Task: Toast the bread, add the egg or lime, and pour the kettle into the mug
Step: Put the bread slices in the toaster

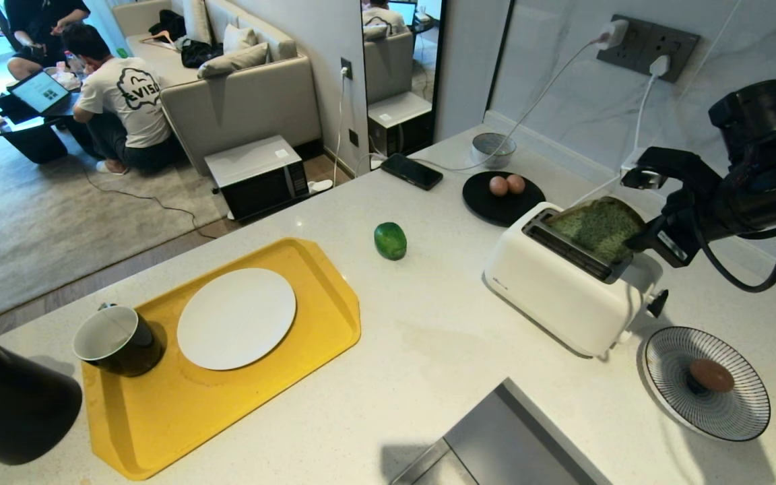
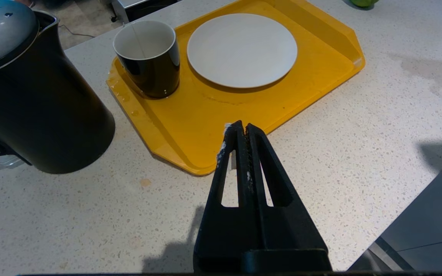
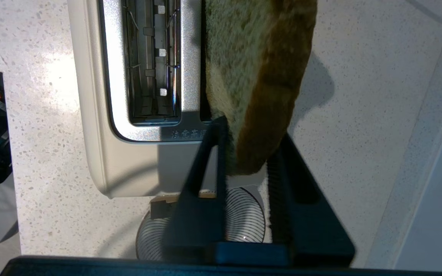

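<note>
The pale green bread (image 1: 597,229) (image 3: 259,76) stands tilted in the far slot of the white toaster (image 1: 550,289) (image 3: 90,115). My right gripper (image 1: 634,246) (image 3: 252,128) straddles its near corner, jaws slightly parted, not squeezing the slice. The lime (image 1: 390,240) lies on the counter. Two eggs (image 1: 506,184) rest on a black plate; a brown knob (image 1: 711,375) sits on a striped plate. The black kettle (image 1: 11,404) (image 2: 33,96) stands beside the mug (image 1: 118,340) (image 2: 148,57). My left gripper (image 2: 243,124) hovers shut and empty over the tray's near edge.
A yellow tray (image 1: 260,391) carries the mug and a white plate (image 1: 236,318). A phone (image 1: 411,171) and a small bowl (image 1: 494,148) lie at the back. Cables run to the wall sockets. A grey panel (image 1: 509,438) juts in at the front. People sit on the floor beyond.
</note>
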Available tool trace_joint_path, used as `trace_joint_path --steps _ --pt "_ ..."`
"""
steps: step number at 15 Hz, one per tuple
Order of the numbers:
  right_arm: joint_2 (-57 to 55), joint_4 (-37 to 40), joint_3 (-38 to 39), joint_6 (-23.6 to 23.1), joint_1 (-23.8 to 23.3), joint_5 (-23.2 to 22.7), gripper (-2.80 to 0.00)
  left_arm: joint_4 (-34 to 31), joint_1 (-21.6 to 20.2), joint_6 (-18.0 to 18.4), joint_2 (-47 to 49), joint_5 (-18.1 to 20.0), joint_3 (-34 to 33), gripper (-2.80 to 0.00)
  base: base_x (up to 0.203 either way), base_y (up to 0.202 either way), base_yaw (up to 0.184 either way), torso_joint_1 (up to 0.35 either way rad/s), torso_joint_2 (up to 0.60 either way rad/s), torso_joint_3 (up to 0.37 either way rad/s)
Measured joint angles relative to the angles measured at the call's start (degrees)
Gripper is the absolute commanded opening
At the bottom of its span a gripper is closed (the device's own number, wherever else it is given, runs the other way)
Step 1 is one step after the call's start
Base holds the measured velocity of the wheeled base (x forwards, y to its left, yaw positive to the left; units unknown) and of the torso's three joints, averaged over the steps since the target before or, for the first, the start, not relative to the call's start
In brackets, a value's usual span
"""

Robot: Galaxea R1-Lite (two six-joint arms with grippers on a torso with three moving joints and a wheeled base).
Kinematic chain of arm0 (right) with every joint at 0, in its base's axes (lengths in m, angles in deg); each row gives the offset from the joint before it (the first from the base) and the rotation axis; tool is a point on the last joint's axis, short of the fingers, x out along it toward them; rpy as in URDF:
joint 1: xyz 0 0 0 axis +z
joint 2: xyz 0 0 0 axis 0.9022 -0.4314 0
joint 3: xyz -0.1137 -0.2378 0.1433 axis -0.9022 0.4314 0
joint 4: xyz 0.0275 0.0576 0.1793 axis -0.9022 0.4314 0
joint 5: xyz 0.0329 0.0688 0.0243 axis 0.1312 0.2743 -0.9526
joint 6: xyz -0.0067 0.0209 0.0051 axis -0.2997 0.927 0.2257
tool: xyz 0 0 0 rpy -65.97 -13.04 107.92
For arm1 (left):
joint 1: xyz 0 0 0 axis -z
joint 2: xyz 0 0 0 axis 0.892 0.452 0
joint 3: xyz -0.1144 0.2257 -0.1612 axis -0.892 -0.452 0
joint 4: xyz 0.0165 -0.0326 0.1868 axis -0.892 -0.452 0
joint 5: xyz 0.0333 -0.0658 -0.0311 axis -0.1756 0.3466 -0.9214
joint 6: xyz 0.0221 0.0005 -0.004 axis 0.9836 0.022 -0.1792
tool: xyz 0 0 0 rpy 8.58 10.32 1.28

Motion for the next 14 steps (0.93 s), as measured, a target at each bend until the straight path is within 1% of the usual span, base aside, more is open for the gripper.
trace_joint_path --steps 6,9,12,14 --pt "0.0 0.0 0.2 0.4 0.0 -0.7 0.00 0.0 0.0 0.0 0.0 0.0 0.0 -2.80 0.000 0.000 0.000 0.000 0.00 0.000" --pt "0.2 0.0 0.3 1.3 0.0 -3.1 0.00 0.0 0.0 0.0 0.0 0.0 0.0 -2.80 0.000 0.000 0.000 0.000 0.00 0.000" --pt "1.0 -0.1 -0.3 4.6 0.0 -6.4 0.00 0.0 0.0 0.0 0.0 0.0 0.0 -2.80 0.000 0.000 0.000 0.000 0.00 0.000" --pt "1.8 -0.1 -0.2 4.9 0.1 -6.7 0.00 0.0 0.0 0.0 0.0 0.0 0.0 -2.80 0.000 0.000 0.000 0.000 0.00 0.000"
